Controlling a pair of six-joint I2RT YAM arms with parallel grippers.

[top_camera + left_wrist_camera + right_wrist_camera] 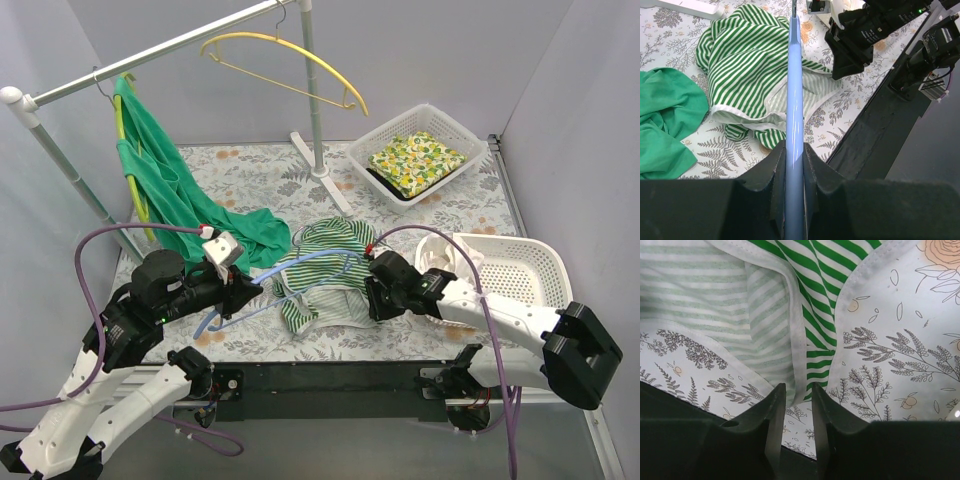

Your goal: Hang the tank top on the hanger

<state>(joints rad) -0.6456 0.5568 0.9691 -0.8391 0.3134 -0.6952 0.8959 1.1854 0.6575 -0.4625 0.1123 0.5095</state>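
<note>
The green-and-white striped tank top (325, 275) lies crumpled on the leaf-print table between the arms. The light blue hanger (300, 262) is held above it. My left gripper (245, 285) is shut on the hanger's shoulder bar, which runs straight out from the jaws (794, 150) over the tank top (750, 60). My right gripper (372, 290) is at the tank top's right edge. In the right wrist view its jaws (799, 390) stand a little apart, with the end of a white-edged strap (815, 315) just between the tips and table showing in the gap.
A plain green garment (170, 190) hangs from the rack rod at the left and trails onto the table. A yellow hanger (290, 60) hangs on the rod. A white basket (455, 130) with yellow-patterned cloth stands back right. Another white basket (510, 265) lies beside the right arm.
</note>
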